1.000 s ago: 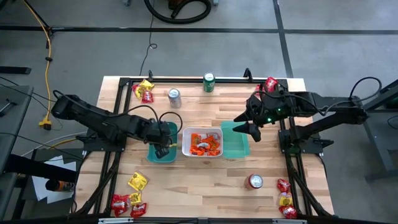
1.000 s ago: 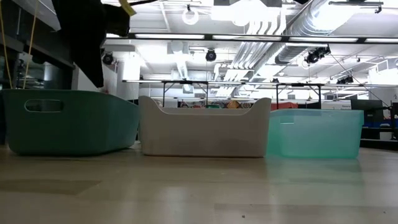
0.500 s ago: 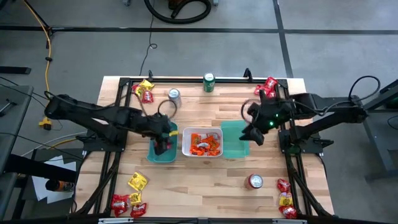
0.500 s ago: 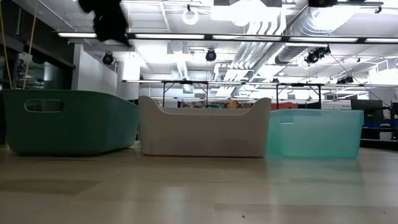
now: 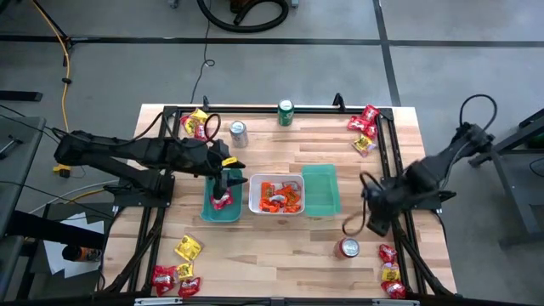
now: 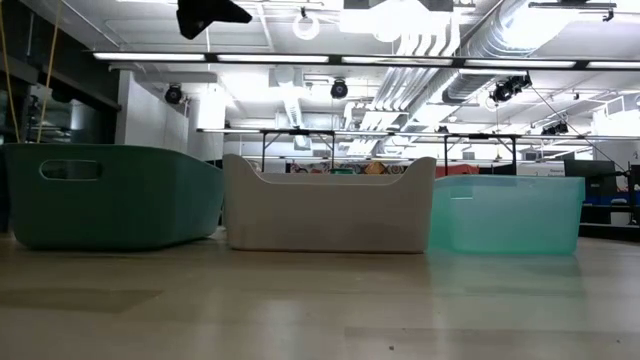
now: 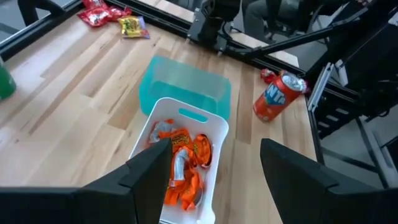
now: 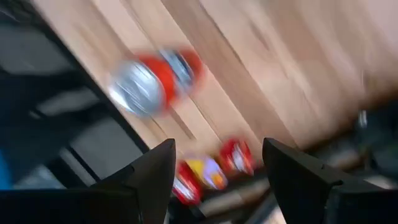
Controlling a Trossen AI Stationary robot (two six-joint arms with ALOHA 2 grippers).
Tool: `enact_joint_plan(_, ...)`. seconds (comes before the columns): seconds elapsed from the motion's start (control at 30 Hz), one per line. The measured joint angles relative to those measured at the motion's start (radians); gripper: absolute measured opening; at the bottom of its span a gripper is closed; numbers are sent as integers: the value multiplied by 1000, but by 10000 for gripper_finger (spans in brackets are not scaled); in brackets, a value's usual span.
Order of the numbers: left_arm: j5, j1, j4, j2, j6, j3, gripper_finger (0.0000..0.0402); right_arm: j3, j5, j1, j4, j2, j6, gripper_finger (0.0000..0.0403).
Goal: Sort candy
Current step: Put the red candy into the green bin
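Three bins are sitting mid-table in a row: dark green bin [image 5: 209,210], white bin [image 5: 276,195], light teal bin [image 5: 321,189].

Left gripper [image 5: 223,176] is hovering over the green bin, fingers apart, nothing between them in the left wrist view. A red candy packet [image 5: 222,201] is lying in the green bin right below it. White bin is holding a heap of orange candy [image 5: 278,195]. Teal bin is looking empty in the high and left wrist views.

Right gripper [image 5: 359,223] is hanging over the right front part of the table, close to the red soda can [image 5: 348,247] and near the front-right candy pile [image 5: 391,270]. Fingers are spread, holding nothing. Right wrist view is blurred but showing the red can [image 8: 152,78] and packets [image 8: 211,171] ahead.

Progress judgement: partly done. The orange looks mostly sorted, and red has barely started. Still loose on the table:
- back-left red/yellow packets [image 5: 197,123]
- back-right red packets [image 5: 365,127]
- front-left yellow and red packets [image 5: 178,265]
- the front-right pile

So four corner piles are left. Green can [image 5: 286,112] and silver can [image 5: 238,133] are standing at the back, not part of the sorting.
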Motion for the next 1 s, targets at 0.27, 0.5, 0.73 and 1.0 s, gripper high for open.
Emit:
enact_joint_plan(0.27, 0, 0, 1, 0, -9, 0, 231, -347, -227, 126, 443, 2, 142, 236)
enact_joint_plan(0.5, -52, 0, 1, 0, -9, 0, 231, -471, -241, 168, 467, 1, 202, 236)
enact_joint_plan(0.73, -70, 0, 0, 0, -9, 0, 231, -514, -239, 185, 478, 6, 108, 236)
enact_joint_plan(1.0, -86, 0, -1, 0, -9, 0, 231, -541, -240, 185, 561, 88, 14, 236)
